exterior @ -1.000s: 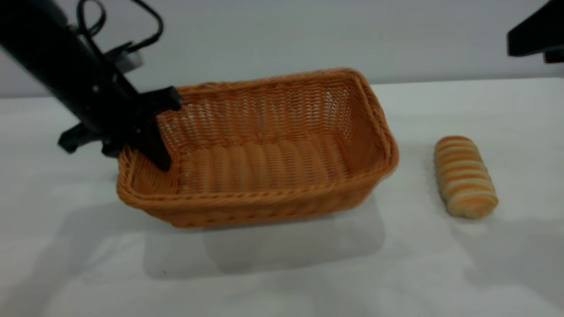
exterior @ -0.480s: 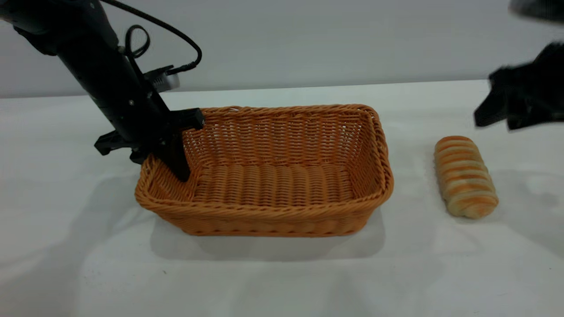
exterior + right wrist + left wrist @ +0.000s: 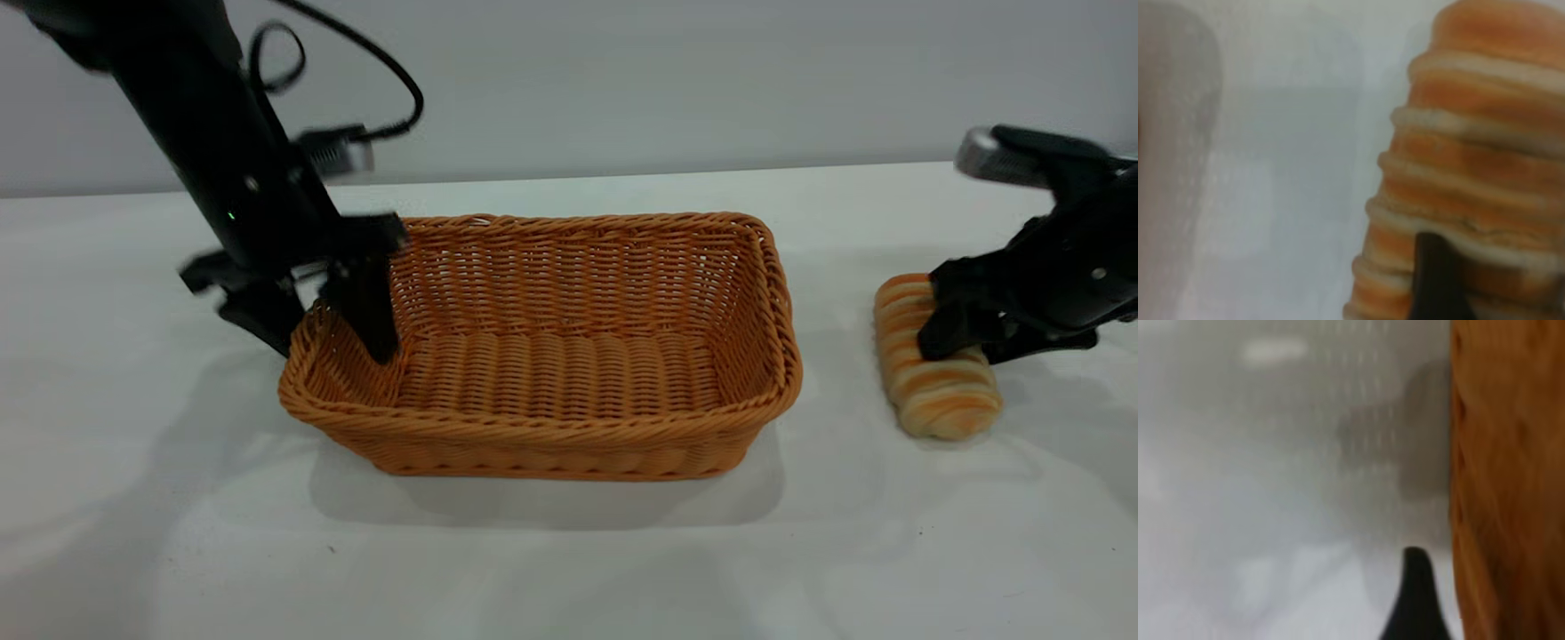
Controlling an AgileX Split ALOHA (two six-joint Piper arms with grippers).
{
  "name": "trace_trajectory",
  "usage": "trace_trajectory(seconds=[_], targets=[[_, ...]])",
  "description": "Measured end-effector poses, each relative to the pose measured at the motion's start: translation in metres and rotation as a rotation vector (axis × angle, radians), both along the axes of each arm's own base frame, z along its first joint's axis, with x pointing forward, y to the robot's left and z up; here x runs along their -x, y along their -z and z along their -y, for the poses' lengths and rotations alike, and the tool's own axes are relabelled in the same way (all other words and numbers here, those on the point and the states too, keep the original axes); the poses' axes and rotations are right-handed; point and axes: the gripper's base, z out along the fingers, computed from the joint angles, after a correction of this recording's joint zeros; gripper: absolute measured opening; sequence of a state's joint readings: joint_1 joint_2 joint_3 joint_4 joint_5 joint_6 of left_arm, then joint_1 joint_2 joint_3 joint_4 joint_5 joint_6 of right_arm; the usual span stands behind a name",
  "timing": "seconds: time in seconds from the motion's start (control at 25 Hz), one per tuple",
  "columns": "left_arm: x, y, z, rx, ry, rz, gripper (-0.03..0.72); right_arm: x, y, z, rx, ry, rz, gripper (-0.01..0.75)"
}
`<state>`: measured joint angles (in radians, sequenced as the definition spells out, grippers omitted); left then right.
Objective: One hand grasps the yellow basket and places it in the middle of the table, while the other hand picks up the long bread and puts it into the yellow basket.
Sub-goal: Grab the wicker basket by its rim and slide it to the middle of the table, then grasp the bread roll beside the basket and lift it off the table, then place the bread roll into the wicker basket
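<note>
The yellow basket [image 3: 569,356] stands flat on the white table [image 3: 569,569], near its middle. My left gripper [image 3: 331,349] is open astride the basket's left end rim, one finger inside and one outside. In the left wrist view one finger [image 3: 1415,600] stands just beside the basket wall [image 3: 1508,487]. The long bread [image 3: 933,391] lies on the table right of the basket. My right gripper [image 3: 973,347] is open and low over the bread's middle. In the right wrist view one finger [image 3: 1435,280] is in front of the bread [image 3: 1471,153]; the other finger is out of view.
A bare strip of table [image 3: 836,356] separates the basket's right end from the bread. A plain grey wall [image 3: 622,80] rises behind the table's far edge.
The basket came down from a tilted lift and now rests flat. My left gripper's fingers have spread apart at the rim. My right gripper has dropped from the upper right onto the bread.
</note>
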<state>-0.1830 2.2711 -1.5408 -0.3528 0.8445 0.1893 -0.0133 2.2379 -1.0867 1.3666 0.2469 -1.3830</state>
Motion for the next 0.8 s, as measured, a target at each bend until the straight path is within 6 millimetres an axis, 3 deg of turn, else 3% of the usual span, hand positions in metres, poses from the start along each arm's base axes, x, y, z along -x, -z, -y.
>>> trace_trajectory(seconds=[0.08, 0.2, 0.28, 0.4, 0.48, 0.6, 0.72, 0.8], targets=[[0.002, -0.023, -0.002, -0.016, 0.026, 0.027, 0.666, -0.002, 0.004, -0.006, 0.031, -0.030, 0.002, 0.434], [0.007, -0.066, -0.006, -0.035, 0.047, 0.091, 0.652, -0.002, 0.005, -0.011, 0.064, -0.057, 0.009, 0.175], [0.013, -0.094, -0.008, -0.044, 0.052, 0.135, 0.628, -0.002, 0.003, -0.012, 0.071, -0.073, 0.013, 0.073], [0.028, -0.142, -0.013, -0.051, 0.068, 0.208, 0.592, -0.003, -0.009, -0.010, 0.069, -0.130, 0.036, 0.057], [0.043, -0.177, -0.017, -0.055, 0.078, 0.268, 0.581, -0.003, -0.034, -0.010, 0.046, -0.175, 0.072, 0.057], [0.069, -0.223, -0.023, -0.058, 0.089, 0.347, 0.578, 0.000, -0.087, -0.019, -0.029, -0.208, 0.129, 0.056], [0.098, -0.262, -0.030, -0.073, 0.097, 0.423, 0.578, 0.010, -0.128, -0.051, -0.074, -0.294, 0.191, 0.053], [0.116, -0.282, -0.035, -0.088, 0.090, 0.466, 0.578, 0.017, -0.135, -0.083, -0.077, -0.366, 0.215, 0.055]])
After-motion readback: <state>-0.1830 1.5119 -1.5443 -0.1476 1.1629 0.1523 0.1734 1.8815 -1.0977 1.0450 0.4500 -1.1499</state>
